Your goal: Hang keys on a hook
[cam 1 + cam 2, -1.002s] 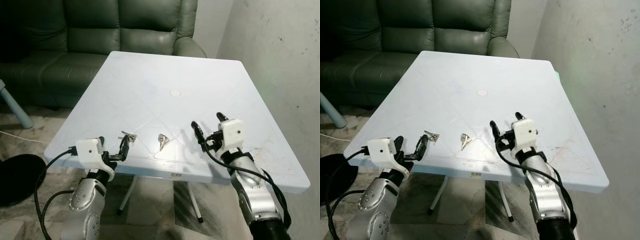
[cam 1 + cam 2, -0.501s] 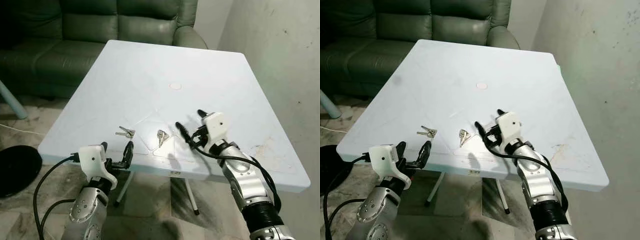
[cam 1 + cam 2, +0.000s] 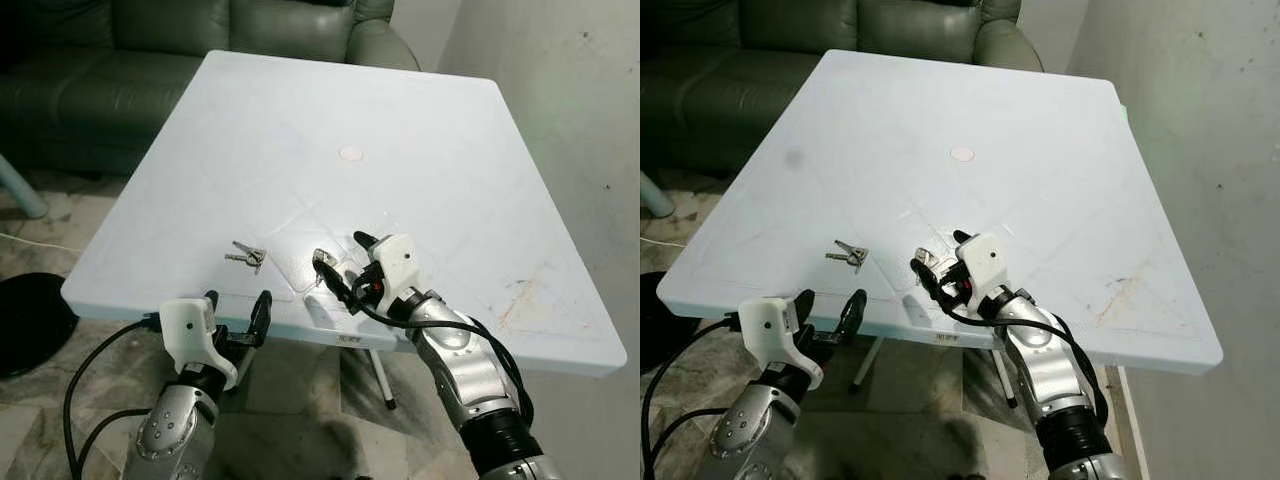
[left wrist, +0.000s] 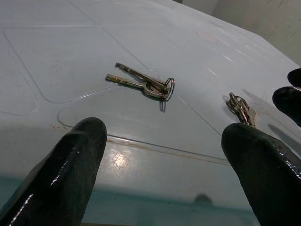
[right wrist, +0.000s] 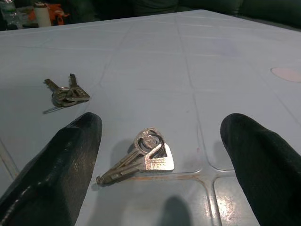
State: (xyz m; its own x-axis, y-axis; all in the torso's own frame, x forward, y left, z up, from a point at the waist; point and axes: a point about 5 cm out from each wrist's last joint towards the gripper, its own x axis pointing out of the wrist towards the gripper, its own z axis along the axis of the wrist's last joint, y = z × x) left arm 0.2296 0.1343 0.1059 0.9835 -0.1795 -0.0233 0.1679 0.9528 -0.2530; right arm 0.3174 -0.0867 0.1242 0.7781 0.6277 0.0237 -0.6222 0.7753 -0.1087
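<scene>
Before you stands 1 white table with a green sofa behind its far edge and a bare wall to its right. On the table lie 2 sets of keys, both near the front edge. The first key bunch rests flat on the left part (2 keys fanned out on 1 ring, as your left wrist view shows). The second key bunch lies just right of it, apart from the first. Your right gripper reaches in from the right with its forearm angled up over the table's front edge; its 2 black fingers are spread wide, 1 on each side of the second key bunch, and whether either touches it cannot be told. Your left gripper sits lower, at the front edge of the table and short of the first key bunch, fingers likewise parted and holding nothing, the arm bent upward from below.
</scene>
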